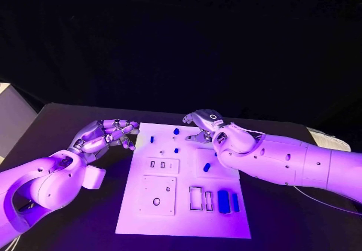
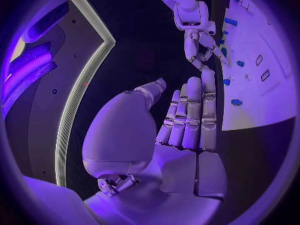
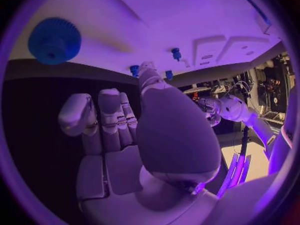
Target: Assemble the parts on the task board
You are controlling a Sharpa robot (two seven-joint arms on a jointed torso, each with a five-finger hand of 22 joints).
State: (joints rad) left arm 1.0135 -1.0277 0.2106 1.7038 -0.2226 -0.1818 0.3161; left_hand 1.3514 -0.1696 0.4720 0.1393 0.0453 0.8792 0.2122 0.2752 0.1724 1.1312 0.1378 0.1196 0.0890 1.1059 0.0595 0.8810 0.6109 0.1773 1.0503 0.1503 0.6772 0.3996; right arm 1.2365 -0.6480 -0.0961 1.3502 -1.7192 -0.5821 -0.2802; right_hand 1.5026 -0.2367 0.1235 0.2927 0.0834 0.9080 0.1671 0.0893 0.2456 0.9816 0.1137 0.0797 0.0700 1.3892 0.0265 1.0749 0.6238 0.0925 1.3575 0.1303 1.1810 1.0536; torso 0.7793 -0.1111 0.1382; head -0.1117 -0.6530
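The white task board (image 1: 189, 209) lies mid-surface; the left hand (image 1: 105, 135) hovers at its ten o'clock corner, fingers loosely apart, holding nothing; the right hand (image 1: 202, 125) at twelve o'clock, its grasp unclear; blue parts (image 1: 223, 201) lie at five o'clock.

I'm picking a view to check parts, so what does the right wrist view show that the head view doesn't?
Right wrist view alone: a blue gear on the task board, close up, and the right hand from its palm side. Head view alone: the board's near end in full, with long blue parts beside rectangular slots. Both share the board, the left hand and small blue pegs.
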